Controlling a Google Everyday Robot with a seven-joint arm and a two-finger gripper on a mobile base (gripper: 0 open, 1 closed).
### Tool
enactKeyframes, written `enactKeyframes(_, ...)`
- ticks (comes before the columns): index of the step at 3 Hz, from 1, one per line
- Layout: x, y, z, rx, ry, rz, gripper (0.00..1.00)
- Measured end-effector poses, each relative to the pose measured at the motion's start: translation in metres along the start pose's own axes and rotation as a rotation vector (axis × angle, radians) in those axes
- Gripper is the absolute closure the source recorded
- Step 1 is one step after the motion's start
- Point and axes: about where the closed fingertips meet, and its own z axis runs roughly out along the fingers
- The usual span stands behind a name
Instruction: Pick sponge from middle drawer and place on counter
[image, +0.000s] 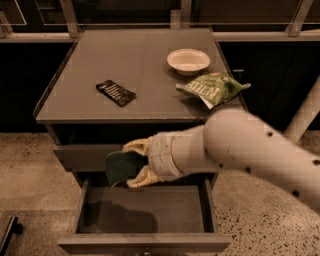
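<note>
Tool (134, 165), cream-coloured two-finger type at the end of a white arm (240, 150), closed on the small flat dark green sponge (120, 167); one finger over the top edge, one under the bottom edge. Sponge held clear of the wide shallow grey middle drawer (165, 212), above its bare floor and just in front of the grey upper drawer front (80, 155). Below the front edge of the large flat grey table (140, 65); not yet over it. Middle drawer standing open.

Step judged in hand: lift out of the drawer largely done, transfer to the table outstanding.

Risks noted:
- Snagging on the table's raised front edge or on the upper drawer front if raised straight up without backing away first; likely result, sponge knocked from the grip.
- Slip of a soft, compressible sponge held by its edges only; on a drop, probable landing back in the drawer.
- Contact between the arm and the green crinkled snack bag (215, 87) lying near the right front corner, close to the likely path; bag, or the white round bowl (188, 61) behind it, liable to be pushed.
- Placement on top of the black snack bar wrapper (115, 92), left of centre; bare grey area between wrapper and bowl judged the safer spot.
</note>
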Motion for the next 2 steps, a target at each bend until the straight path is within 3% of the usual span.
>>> enactKeyframes(1,-0.0415,-0.0566,-0.0514,-0.016,0.013,-0.105,1.00)
enactKeyframes(2,-0.0410,-0.0550,-0.0498,-0.016,0.015,-0.104,1.00)
